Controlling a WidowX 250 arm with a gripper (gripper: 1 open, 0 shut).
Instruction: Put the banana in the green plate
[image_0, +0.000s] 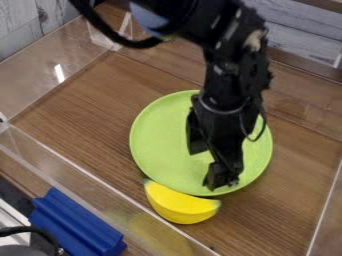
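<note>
At the far left of the camera view you have a transparent wall (80, 180) with a straight edge, see-through and faintly shiny. Near its lower end sits a blue block (76, 224), ridged and boxy, with a dark cable (30, 231) curving beside it. Right of that lies your banana (179, 204), a short, chunky, glossy yellow curve with a dark greenish tip; it is on the wooden surface (83, 112), just beside the near rim of the green plate, not in it. The green plate (158, 135) is round, smooth lime plastic with a shallow raised rim. Over its right part hangs your black gripper (214, 165), angular and jointed, its fingers spread wide with green showing between them and nothing held. The brown wood grain runs on to the right, and pale, weathered grey planks (309, 30) stand behind.
</note>
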